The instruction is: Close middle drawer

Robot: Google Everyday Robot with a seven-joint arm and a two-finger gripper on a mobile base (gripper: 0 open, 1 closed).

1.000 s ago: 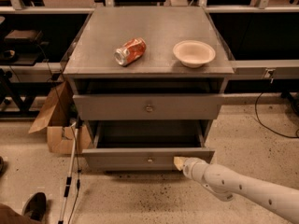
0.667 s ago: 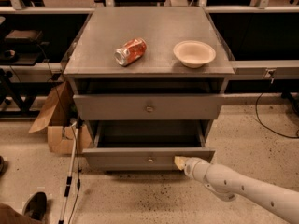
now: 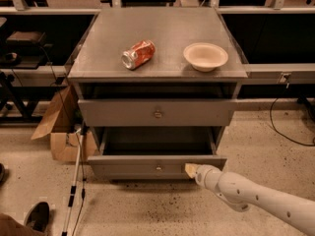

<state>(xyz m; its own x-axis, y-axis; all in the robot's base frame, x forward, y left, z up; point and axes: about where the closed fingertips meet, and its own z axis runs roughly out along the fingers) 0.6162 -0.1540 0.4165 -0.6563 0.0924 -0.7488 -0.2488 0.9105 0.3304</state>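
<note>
1. Direction is what the coming move turns on: the middle drawer [image 3: 128,167] stands pulled out well past the front edge of the counter [image 3: 167,31], its deep tray open to view. It must travel straight back, toward the counter's rear edge.
2. The gripper [image 3: 190,169] sits low, below the front edge and toward the front right corner. Its tan tip is touching the drawer's flat front, just right of the small round knob [image 3: 158,168].
3. Whether the gripper is clenched or released cannot be told; it seems to grasp nothing and only press.
4. The drawer's long axis runs left to right, parallel to the front edge, and the arm [image 3: 261,203] comes in from the right at a slant.
5. Because the contact lies right of centre, I judge that the push should aim squarely rearward, or the drawer may twist on its runners.
6. The drawer front above [image 3: 123,113] looks pulled partly out from under the counter. A can [image 3: 138,54] lies towards the front left corner of the counter and a bowl [image 3: 205,56] sits towards the front right corner, both out of the way.
</note>
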